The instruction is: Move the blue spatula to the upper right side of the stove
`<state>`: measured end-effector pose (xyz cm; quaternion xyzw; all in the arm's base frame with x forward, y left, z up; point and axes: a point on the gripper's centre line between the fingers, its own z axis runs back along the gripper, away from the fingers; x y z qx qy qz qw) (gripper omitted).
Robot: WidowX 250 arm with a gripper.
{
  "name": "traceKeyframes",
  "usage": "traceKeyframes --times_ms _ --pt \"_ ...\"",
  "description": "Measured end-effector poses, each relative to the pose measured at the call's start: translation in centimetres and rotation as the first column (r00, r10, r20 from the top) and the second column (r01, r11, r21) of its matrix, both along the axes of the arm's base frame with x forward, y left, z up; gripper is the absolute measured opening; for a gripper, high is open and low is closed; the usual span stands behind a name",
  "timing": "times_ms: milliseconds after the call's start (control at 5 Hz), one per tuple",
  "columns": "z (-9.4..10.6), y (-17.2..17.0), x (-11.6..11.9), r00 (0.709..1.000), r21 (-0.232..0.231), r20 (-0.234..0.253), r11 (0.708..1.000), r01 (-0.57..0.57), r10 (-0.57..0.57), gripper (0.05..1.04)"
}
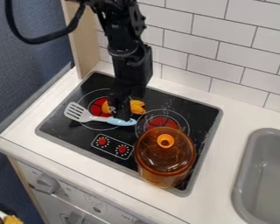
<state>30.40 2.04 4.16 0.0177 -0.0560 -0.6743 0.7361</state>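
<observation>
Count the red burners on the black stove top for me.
2. The left burner is partly covered by the spatula; the right burner sits just behind the amber pot, which overlaps its ring. Anything fully under the pot would be hidden.

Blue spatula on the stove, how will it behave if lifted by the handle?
Probably light: the spatula is slim and its head is slotted. Likely fairly stiff, since the shaft looks straight. Gripped by the blue handle, it may dip head-first, as the wide head sits at the far end.
</observation>
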Motion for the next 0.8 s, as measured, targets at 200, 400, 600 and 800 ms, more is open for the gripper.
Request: traceKeyframes --times_ms 200,400,600,800 --pt "-0.5 1.0 -0.2 1.000 0.013 -0.005 1.000 -0.023 0.023 1.001" --pt "-2.0 1.4 -0.6 0.998 0.039 -0.055 0.999 -0.026 0.028 1.001" --pt "-3.3 1.8 -0.6 0.994 0.061 -0.086 0.997 -0.056 0.061 1.001" --pt "-4.1 1.9 -0.3 0.992 0.080 -0.103 0.994 -0.069 0.077 1.001"
